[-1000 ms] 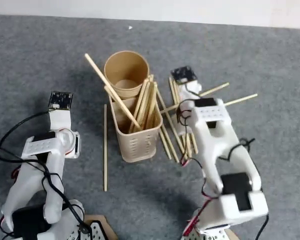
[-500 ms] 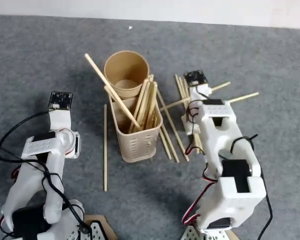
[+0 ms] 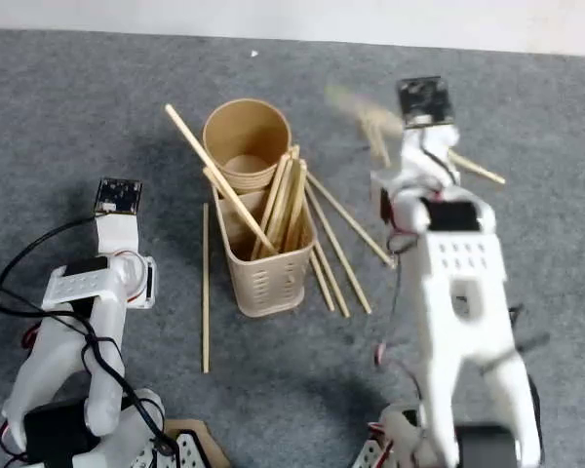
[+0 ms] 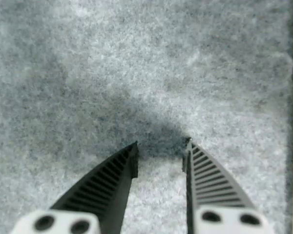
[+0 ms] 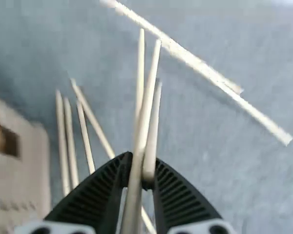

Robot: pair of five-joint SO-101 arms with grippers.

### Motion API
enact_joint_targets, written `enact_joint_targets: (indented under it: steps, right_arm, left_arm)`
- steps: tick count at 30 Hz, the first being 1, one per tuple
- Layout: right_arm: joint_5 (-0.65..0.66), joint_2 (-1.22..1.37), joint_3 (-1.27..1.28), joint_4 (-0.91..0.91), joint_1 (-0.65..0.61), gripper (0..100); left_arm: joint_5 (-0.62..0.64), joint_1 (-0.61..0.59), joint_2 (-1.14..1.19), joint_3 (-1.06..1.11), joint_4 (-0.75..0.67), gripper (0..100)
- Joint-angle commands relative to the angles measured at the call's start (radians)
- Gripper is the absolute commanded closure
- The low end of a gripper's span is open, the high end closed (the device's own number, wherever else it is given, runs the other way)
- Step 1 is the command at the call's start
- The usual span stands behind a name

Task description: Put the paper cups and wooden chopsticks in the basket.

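Right claw [image 5: 141,163] — closed on a small bundle of wooden chopsticks [image 5: 145,102], about three. The sticks are pinched between the two fingers and project well forward of the tips, slightly fanned. A long chopstick [image 5: 200,73] is seen lying crosswise on the grey worktop [image 3: 78,107], ahead of this claw.

Left claw [image 4: 161,146] — open, with nothing between its fingers. The tips are pointed down at bare worktop.

The basket [image 3: 266,268] is located between the two claws: to the left of the right claw and nearer the arm bases, and to the right of the left claw. A paper cup [image 3: 246,141] is stood upright at the basket's far end, with a second rim visible inside it. Whether it sits inside the basket or just behind it cannot be told. Stored chopsticks [image 3: 283,205] are leaned in the basket, and one slanted chopstick [image 3: 219,180] is laid across the cup and the basket rim.

Loose chopsticks [image 3: 339,249] are left on the worktop between the basket and the right arm, behind the right claw. A single chopstick [image 3: 206,288] is laid parallel to the basket's left side, apart from it, on the left claw's side.
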Motion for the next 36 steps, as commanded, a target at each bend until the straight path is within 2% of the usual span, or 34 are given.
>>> enact_joint_targets:
  steps: [1, 8, 13, 19, 25, 31, 36]
  right_arm:
    - [-0.049, -0.209, -0.044, -0.012, -0.028, 99.2]
    - [-0.140, -0.357, -0.151, -0.016, -0.165, 99.2]
    - [-0.196, -0.435, -0.127, -0.157, -0.292, 99.2]
    - [-0.227, -0.576, 0.157, -0.466, -0.414, 99.2]
    - [-0.226, -0.590, 0.509, -0.854, -0.446, 99.2]
    - [-0.173, -0.390, 0.516, -1.017, -0.472, 99.1]
    - [-0.132, -0.367, 0.522, -1.119, -0.509, 98.1]
  left_arm:
    - [0.003, -0.002, 0.002, -0.031, -0.014, 82]
    - [0.003, -0.002, 0.002, -0.031, -0.014, 82]
    - [0.003, -0.002, 0.002, -0.030, -0.014, 82]
    - [0.003, -0.005, 0.002, -0.030, -0.014, 82]
    - [0.003, -0.005, 0.002, -0.031, -0.014, 82]
    - [0.002, -0.005, 0.002, -0.030, -0.014, 82]
    - [0.002, -0.005, 0.002, -0.030, -0.014, 82]
